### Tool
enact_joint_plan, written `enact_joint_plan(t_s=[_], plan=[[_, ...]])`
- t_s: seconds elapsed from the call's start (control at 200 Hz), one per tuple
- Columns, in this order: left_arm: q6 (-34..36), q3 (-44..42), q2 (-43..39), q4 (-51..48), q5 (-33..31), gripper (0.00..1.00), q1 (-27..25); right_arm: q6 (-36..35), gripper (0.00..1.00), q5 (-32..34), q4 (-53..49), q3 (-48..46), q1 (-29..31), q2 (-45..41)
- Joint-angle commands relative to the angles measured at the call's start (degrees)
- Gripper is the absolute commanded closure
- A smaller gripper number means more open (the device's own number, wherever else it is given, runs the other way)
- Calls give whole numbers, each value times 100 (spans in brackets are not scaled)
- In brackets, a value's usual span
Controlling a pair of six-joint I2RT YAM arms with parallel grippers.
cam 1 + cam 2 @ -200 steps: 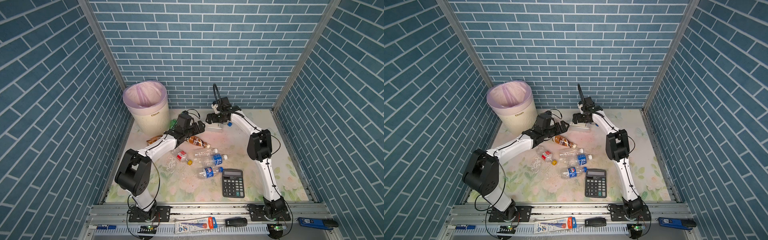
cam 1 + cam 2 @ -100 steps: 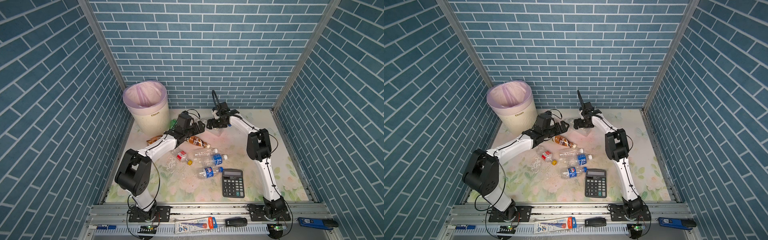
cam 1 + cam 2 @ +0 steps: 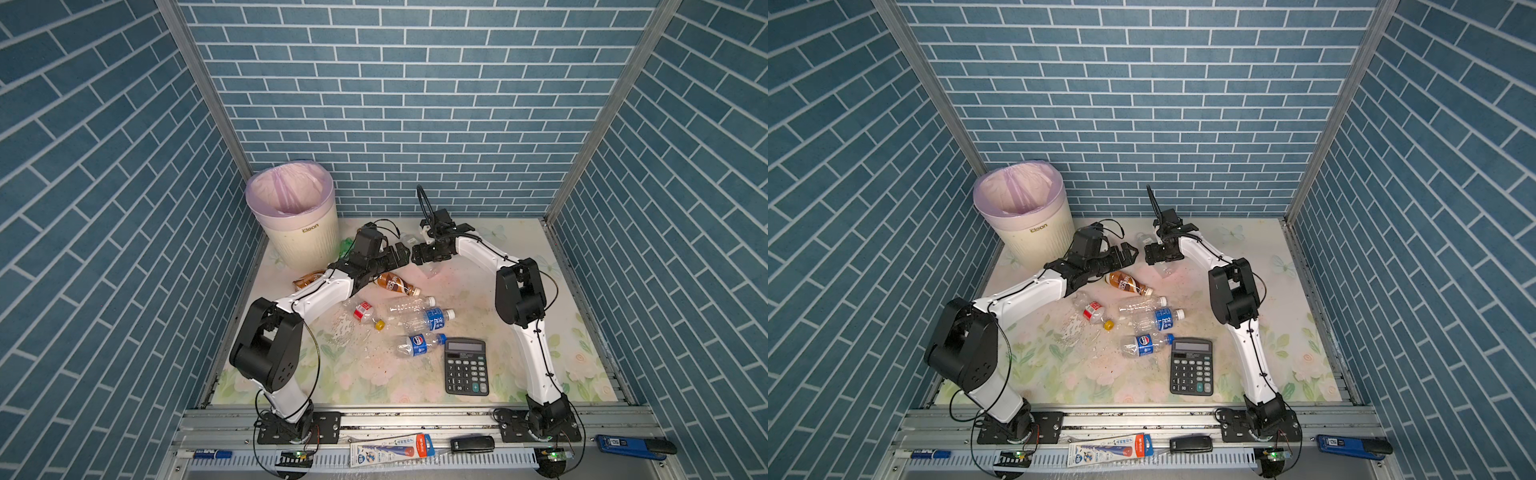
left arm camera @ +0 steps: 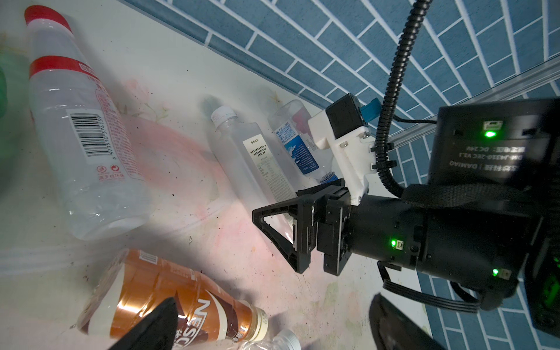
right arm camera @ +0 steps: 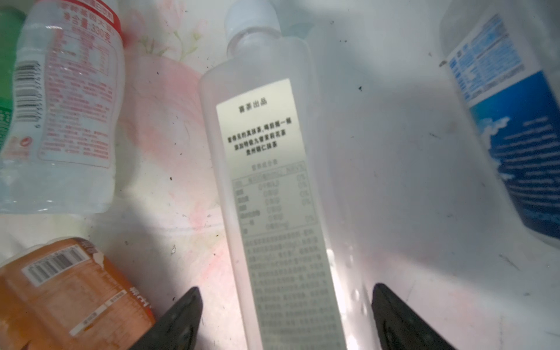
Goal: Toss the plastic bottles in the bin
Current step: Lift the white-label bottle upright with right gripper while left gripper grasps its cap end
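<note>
right jaws straddling a white-labelled bottle, left jaws gaping empty

nearest me i'm seeing the black calculator lying on the worktop, a loose cluster of plastic bottles lying just beyond it. further on, a brown coffee bottle is lying near the left jaws, which are hanging spread wide, grasping nothing. the right jaws are sitting released either side of the white-labelled bottle, gaps showing on both sides. the bin is standing in the far left corner, apart from both jaws.
</note>
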Motion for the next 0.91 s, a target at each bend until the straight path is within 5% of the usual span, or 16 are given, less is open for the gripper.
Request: enact_joint_plan(t_s=[0.0, 0.15, 0.48, 0.655, 0.9], plan=[[21, -34, -153, -93, 21, 1, -42, -248, 19, 462, -282, -18, 46, -35], [21, -34, -221, -178, -22, 1, -37, -248, 29, 464, -337, -19, 54, 9], [110, -16, -365, -384, -72, 1, -36, -213, 25, 464, -373, -58, 120, 123], [106, 27, -426, -493, -29, 1, -13, -196, 46, 464, -315, -152, 122, -33], [42, 336, -430, -719, 50, 1, 131, -66, 50, 272, -55, -665, 128, -903]])
